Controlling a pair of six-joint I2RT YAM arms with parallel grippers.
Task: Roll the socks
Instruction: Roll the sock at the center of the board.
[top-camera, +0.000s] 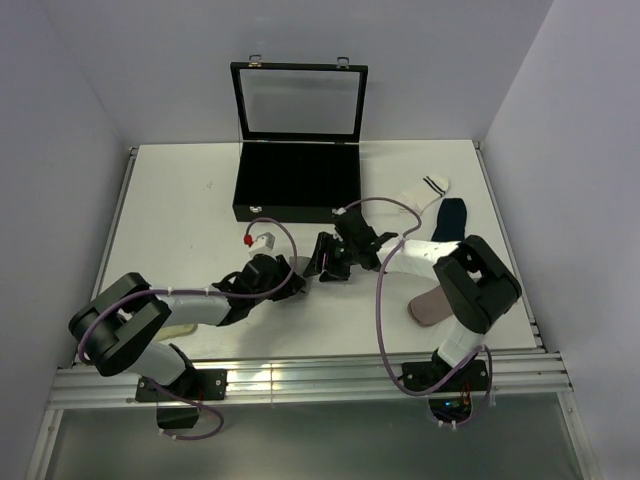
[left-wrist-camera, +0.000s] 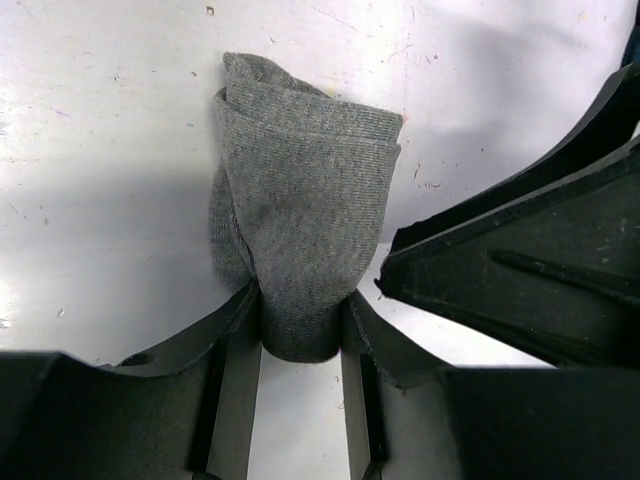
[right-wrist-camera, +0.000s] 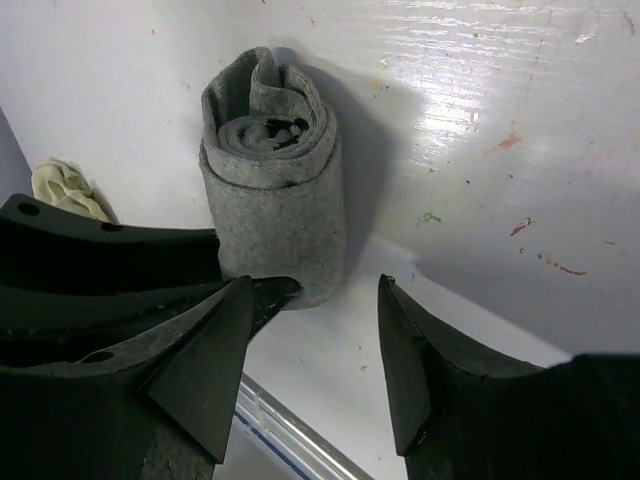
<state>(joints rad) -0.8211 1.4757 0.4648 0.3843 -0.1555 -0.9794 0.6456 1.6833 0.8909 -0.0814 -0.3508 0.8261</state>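
Observation:
A grey sock, rolled into a tight bundle (left-wrist-camera: 300, 200), stands on the white table between my two grippers; it also shows in the right wrist view (right-wrist-camera: 275, 190) and in the top view (top-camera: 302, 266). My left gripper (left-wrist-camera: 300, 335) is shut on the lower end of the roll. My right gripper (right-wrist-camera: 315, 300) is open just beside the roll, its left fingertip (right-wrist-camera: 225, 330) close to the fabric. A white sock with black cuff stripes (top-camera: 425, 192), a navy sock (top-camera: 450, 220) and a flat pinkish-brown sock (top-camera: 430, 305) lie at the right.
An open black case (top-camera: 298, 185) with a glass lid stands at the back middle. A cream cloth lump (right-wrist-camera: 65, 190) lies near the left arm (top-camera: 180, 328). The table's metal front rail (top-camera: 300, 375) runs along the near edge.

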